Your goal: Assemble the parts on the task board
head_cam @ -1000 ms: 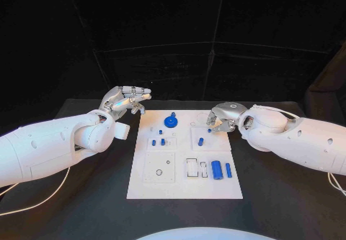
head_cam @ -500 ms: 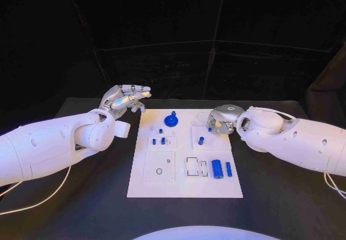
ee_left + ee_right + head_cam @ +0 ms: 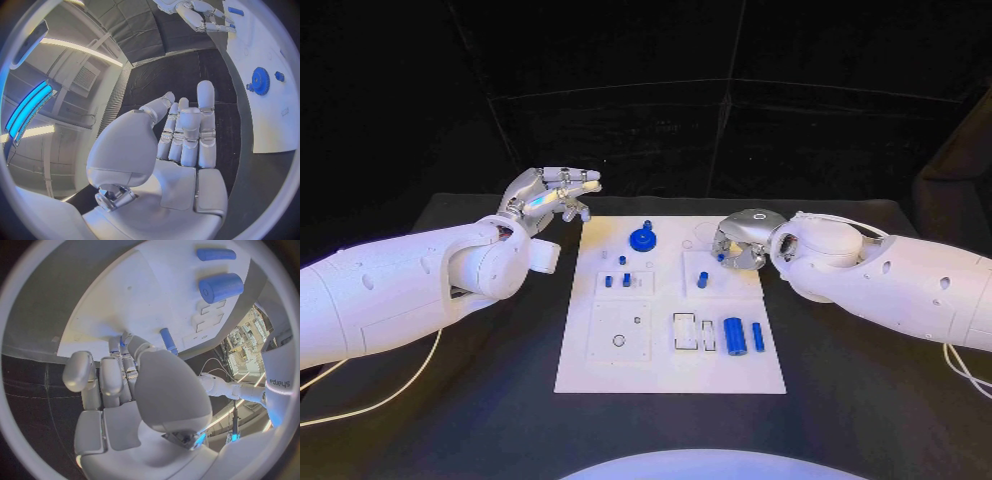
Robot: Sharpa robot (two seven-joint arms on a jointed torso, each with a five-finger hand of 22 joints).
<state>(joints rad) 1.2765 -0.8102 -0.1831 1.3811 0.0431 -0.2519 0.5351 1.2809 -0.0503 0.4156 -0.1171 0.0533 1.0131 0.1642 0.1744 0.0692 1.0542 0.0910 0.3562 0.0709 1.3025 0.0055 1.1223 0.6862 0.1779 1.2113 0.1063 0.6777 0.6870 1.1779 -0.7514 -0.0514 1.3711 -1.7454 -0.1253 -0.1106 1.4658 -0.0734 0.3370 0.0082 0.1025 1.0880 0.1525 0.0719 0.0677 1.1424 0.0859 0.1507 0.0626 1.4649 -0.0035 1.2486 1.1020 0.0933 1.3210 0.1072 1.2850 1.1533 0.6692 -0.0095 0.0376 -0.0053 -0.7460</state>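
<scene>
Overhead, the left hand (image 3: 554, 196) is hovering beside the task board (image 3: 671, 306), fingers apart, holding nothing; the right hand (image 3: 738, 243) is curling over its far-right corner. At the right wrist, fingers (image 3: 127, 347) are pressing a small blue part (image 3: 125, 339); whether it is gripped, I cannot tell.

You have one board (image 3: 661, 375) on the worktop (image 3: 877, 400). On it: one blue gear (image 3: 642, 240), one thick cylinder (image 3: 734, 336), one slim rod (image 3: 757, 338), and about five small blue pegs; the exact peg count cannot be confirmed.
</scene>
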